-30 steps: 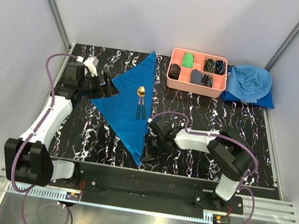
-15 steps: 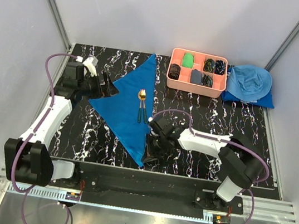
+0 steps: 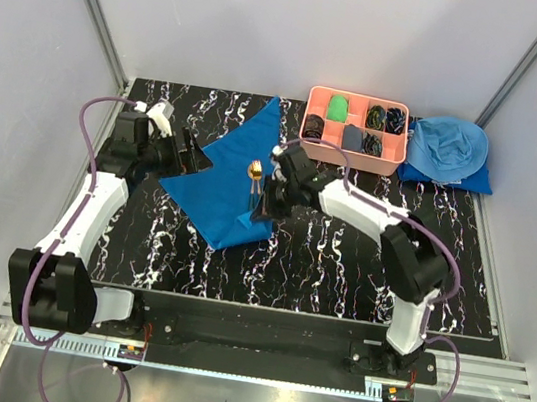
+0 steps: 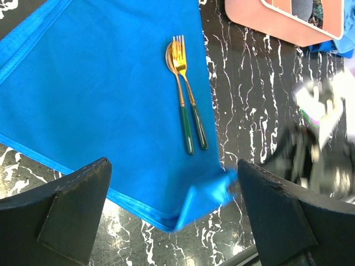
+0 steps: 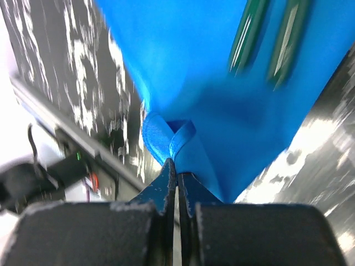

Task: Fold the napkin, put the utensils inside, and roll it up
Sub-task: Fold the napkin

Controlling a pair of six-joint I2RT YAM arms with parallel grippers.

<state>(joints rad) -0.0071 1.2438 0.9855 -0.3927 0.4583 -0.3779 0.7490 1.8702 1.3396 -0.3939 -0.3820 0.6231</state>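
The black marbled table [image 3: 339,272] bears the napkin [image 3: 220,189], a pink tray [image 3: 346,156], sky-blue cloth [image 3: 448,147].

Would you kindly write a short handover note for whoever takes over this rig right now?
Left hand: open and empty, at the napkin's left side.
Right hand: shut on the napkin's near corner, which is lifted off the table close to the handle ends.
Napkin: folded into a triangle, lying flat apart from that corner.
Utensils: side by side on the napkin near its right edge, gold heads pointing away from the arms.
Done: the fold, and the utensils placed.
Left: roll the napkin up around them.
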